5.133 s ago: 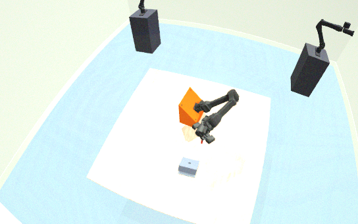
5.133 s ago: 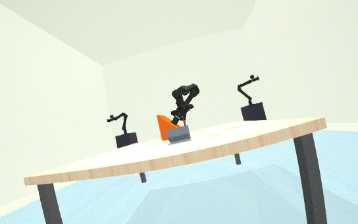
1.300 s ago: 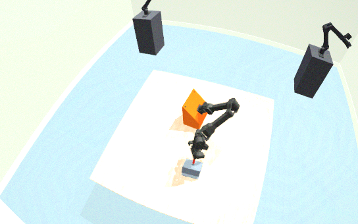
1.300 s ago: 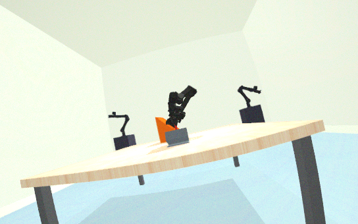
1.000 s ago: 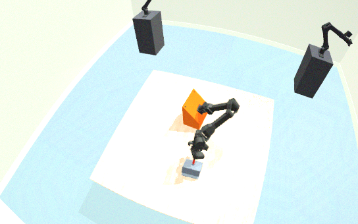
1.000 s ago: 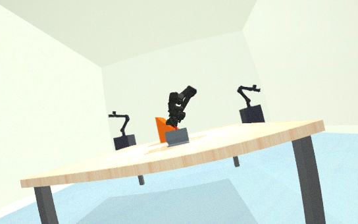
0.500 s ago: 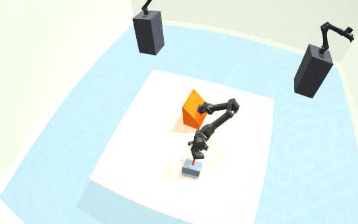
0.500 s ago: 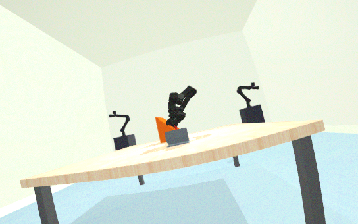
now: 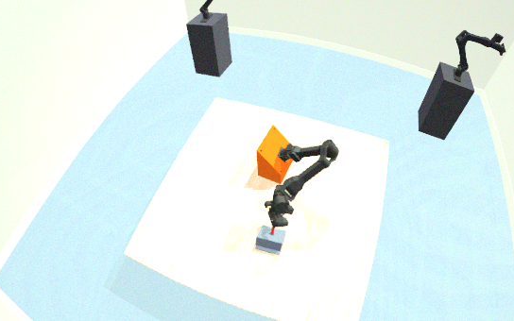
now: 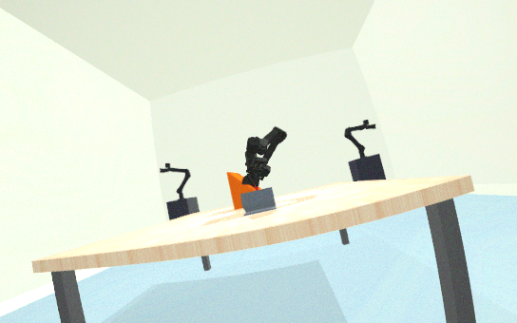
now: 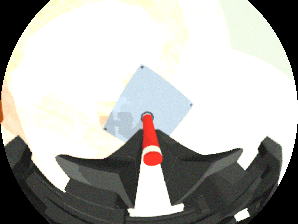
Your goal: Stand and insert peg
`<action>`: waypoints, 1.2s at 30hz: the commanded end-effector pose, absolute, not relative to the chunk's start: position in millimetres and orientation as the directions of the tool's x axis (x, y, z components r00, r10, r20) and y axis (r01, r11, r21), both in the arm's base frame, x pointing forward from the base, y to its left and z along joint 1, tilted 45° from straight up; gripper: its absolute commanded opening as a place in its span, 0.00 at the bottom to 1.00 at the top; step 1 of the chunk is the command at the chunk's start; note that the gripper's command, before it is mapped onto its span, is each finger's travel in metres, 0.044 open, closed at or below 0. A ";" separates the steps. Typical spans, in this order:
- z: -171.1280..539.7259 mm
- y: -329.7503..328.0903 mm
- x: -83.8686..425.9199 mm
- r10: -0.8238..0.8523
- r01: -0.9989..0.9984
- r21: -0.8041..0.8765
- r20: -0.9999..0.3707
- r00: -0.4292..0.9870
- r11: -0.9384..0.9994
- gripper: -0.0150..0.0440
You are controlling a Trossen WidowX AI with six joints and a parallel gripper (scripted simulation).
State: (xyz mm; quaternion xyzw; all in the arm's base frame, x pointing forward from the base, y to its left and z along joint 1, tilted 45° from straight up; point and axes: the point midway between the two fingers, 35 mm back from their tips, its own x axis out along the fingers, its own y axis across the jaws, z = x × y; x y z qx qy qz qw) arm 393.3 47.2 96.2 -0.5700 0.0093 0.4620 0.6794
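The red peg has a white band near its upper end, the end nearest the wrist camera. My gripper is shut on the peg, with the fingertips around its shaft below the band. The blue-grey sloped panel is just below the gripper. The peg's plain end meets the dark ring of the hole in the wrist view. How far that end is inside the hole cannot be seen. The fingers hide the panel's near corner.
An orange wedge-shaped block stands on the table behind the panel, close beside my arm's base. Two other arms stand on dark pedestals beyond the table.
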 end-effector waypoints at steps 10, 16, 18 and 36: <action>92.4 51.6 399.5 0.615 -0.638 -0.767 -0.538 0.577 -0.072 0.25; 90.1 54.1 401.8 0.615 -0.638 -0.767 -0.538 0.577 -0.072 0.25; 89.3 54.9 402.6 0.615 -0.638 -0.767 -0.538 0.577 -0.072 0.25; 82.9 62.5 409.6 0.615 -0.637 -0.767 -0.537 0.577 -0.072 0.25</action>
